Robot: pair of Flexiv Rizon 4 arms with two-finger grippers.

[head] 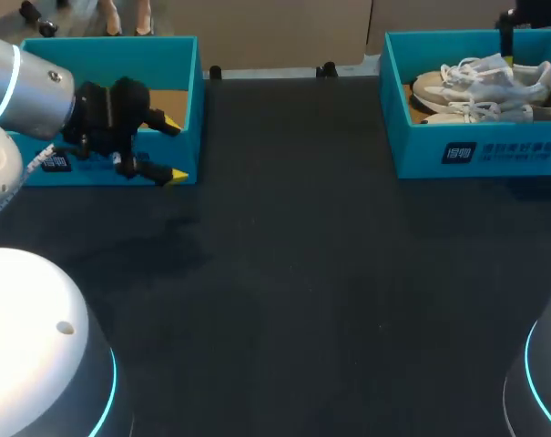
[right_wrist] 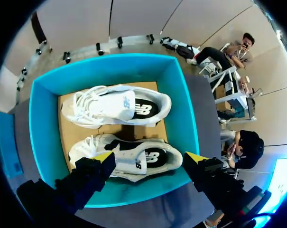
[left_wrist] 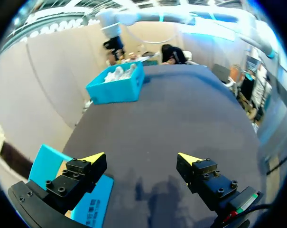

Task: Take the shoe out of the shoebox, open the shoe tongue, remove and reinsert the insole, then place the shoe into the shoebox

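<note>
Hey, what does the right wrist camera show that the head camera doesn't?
Only the right wrist view: the dark insoles inside both shoes, seen from directly above. Only the head view: the open left tool. Both: a second teal box, some of the dark table between the boxes, and the shoebox holding the two white shoes.

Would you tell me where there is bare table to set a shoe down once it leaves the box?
The table is bare between the left box and the shoebox, and in front of both. It is crowded inside the shoebox, where two shoes lie side by side, and at the left box's front, by the left gripper.
</note>
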